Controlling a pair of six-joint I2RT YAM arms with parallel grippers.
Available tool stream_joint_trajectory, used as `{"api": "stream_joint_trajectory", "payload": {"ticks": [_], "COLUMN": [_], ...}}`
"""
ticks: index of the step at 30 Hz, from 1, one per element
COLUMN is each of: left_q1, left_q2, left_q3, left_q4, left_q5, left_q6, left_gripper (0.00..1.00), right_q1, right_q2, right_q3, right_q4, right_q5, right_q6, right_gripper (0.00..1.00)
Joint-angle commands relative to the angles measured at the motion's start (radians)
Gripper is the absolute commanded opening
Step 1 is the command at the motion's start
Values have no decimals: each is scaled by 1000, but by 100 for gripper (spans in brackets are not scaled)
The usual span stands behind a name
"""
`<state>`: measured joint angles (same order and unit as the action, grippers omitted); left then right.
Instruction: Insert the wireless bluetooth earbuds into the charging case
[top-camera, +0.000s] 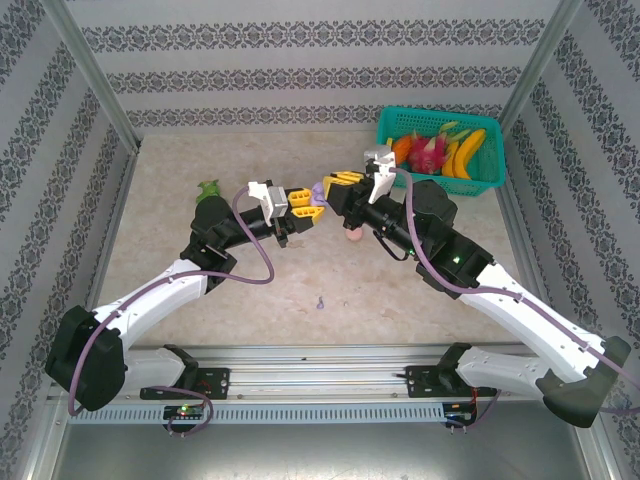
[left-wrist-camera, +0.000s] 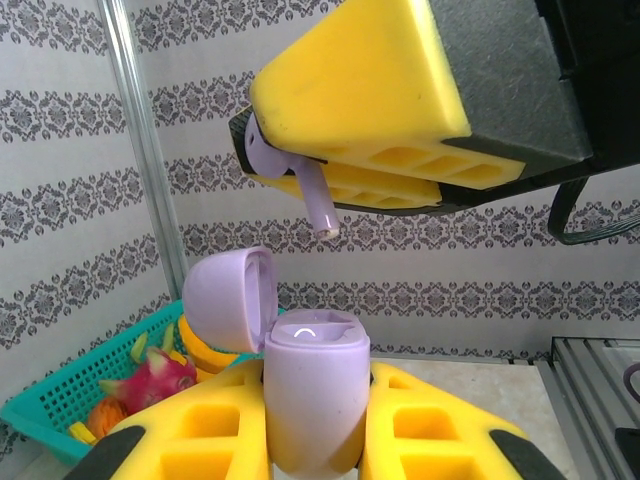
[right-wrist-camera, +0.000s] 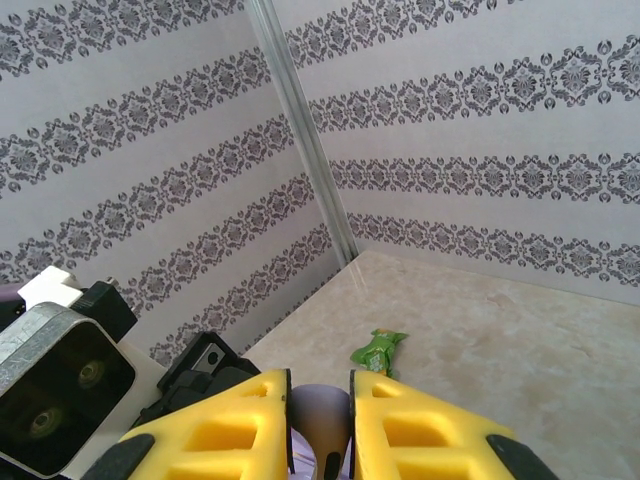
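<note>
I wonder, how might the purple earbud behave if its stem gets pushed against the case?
The purple earbud looks smooth and rounded, so it may slip or pivot in the right end effector. Its thin stem is probably stiff.

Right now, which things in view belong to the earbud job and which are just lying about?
Job: purple case, open, in left gripper; purple earbud in right gripper; second purple earbud on the table.
Lying about: fruit basket; green wrapper.

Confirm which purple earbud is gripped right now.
The small purple stemmed earbud, pinched by the right gripper in its yellow jaws, stem hanging over the open purple charging case. The other purple earbud lies loose on the beige table.
</note>
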<state>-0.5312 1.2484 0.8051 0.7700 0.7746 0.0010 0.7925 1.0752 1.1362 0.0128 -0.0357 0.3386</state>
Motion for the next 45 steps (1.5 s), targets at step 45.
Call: {"api": "stream_joint_trajectory", "payload": {"ticks": [45], "left_q1": [-17], "left_q2": [5], "left_q3": [37], "left_q4": [12], "left_q5": [-28], "left_q6": [-1], "left_gripper": [0], "right_q1": [20], "right_q2": [11], "right_q3": [-69], "right_q4": [32], "right_q5": [29], "right_q6": [14], "right_gripper": [16]}}
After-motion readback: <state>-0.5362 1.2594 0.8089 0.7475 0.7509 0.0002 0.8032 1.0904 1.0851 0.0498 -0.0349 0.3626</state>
